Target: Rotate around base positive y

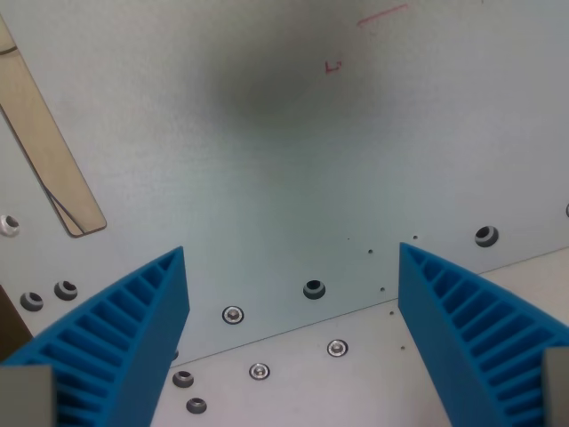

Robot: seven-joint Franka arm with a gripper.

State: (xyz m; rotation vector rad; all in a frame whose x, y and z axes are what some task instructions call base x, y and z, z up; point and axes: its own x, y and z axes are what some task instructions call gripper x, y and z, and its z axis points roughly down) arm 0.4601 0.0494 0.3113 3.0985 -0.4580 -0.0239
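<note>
The wrist view is filled by the pale grey bench (293,169), a flat metal surface crossed by a seam that runs from lower left up to the right edge. A soft dark shadow is cast on the upper middle of the surface. No separate object to be handled is seen; only the bench lies beneath the camera.

The gripper (293,294) is seen at the bottom, with its two blue ribbed fingers (124,338) spread wide apart, one at the wrist view's left and one at the wrist view's right. Nothing is held between them and nothing is touched by them.

A tan strip (44,151) is laid slantwise at the upper left. Faint red marks (382,15) are drawn near the top. Small screws (233,314) and dark holes (314,288) are scattered along the seam.
</note>
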